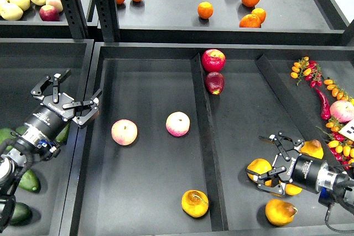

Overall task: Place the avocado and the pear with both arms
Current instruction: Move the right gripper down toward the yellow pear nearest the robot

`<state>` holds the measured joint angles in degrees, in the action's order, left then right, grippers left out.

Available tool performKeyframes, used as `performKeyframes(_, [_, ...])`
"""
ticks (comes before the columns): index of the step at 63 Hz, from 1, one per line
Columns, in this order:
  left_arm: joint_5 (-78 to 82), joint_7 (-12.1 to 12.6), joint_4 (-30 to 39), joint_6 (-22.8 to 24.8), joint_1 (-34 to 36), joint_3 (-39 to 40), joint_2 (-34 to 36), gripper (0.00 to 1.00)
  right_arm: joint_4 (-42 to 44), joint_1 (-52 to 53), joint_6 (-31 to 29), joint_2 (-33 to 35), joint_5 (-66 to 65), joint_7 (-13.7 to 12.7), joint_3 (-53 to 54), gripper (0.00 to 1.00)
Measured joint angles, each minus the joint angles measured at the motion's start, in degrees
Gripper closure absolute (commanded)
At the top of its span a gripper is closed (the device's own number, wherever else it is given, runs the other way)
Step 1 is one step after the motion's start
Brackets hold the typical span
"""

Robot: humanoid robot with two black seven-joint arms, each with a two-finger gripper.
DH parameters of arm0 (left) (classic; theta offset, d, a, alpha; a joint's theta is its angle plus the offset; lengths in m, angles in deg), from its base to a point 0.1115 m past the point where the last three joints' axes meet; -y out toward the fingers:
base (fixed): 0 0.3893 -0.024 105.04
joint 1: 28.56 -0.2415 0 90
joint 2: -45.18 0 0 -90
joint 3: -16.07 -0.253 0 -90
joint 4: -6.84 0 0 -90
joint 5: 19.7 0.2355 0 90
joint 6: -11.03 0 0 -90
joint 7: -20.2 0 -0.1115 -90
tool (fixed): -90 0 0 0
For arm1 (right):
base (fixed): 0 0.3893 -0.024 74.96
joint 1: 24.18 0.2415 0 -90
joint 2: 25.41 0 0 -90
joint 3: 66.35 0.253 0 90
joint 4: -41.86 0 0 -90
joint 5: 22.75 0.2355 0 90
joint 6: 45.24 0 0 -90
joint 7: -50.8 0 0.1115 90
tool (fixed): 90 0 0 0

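Lying in the lower part of the middle black tray compartment, just left of the raised divider, the pear (194, 203), a roundish yellow-orange fruit with a thin brown stem and a brownish dimple, rests alone and apart from either gripper. More yellow-orange fruits of like kind lie in the compartment to its right (281, 211), around the right gripper (269, 176), whose black fingers stand spread about one of them (259, 167) without visibly pressing it. The avocado (29, 180), a dark green, smooth, elongated oval fruit, lies at the far left beside and partly under the left arm, with other dark green fruits near it; which one is meant cannot be told for certain. The left gripper (71, 93) hangs above the left tray edge, fingers spread wide, holding nothing. Judged step in hand: each arm reaching for its fruit. To do it well, the right fingers should close across the broad belly of the fruit, clear of its neighbours, and the left should descend back toward the avocado and grip across its narrow width. Also present: two pink-blushed peaches (124, 132) in the middle compartment, two dark red apples (213, 59) by the divider, oranges (205, 9) on the upper shelf.
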<state>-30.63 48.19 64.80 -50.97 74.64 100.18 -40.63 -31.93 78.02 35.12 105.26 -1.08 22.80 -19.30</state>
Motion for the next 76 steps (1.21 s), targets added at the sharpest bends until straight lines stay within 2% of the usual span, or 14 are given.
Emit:
performKeyframes(5, [1.77, 0.02, 1.15, 0.0, -2.22, 2.06, -3.49, 0.01, 0.08, 4.71, -0.1, 0.84, -0.09, 0.0, -6.84, 0.0])
performKeyframes(29, [4.52, 0.02, 3.51, -0.01, -5.22, 5.75, -4.19, 0.01, 0.62, 13.07, -0.03, -2.0, -1.26, 0.0, -22.24, 0.0])
performKeyframes(53, [4.53, 0.02, 4.51, -0.01, -5.81, 5.81, -4.2, 0.01, 8.69, 13.2, 0.75, -12.68, -5.35, 0.0, -27.07, 0.0])
performKeyframes(76, [4.53, 0.02, 4.78, -0.01, -5.82, 5.63, -4.2, 0.01, 13.79, 13.39, 0.76, -18.1, -5.68, 0.0, -28.55, 0.0])
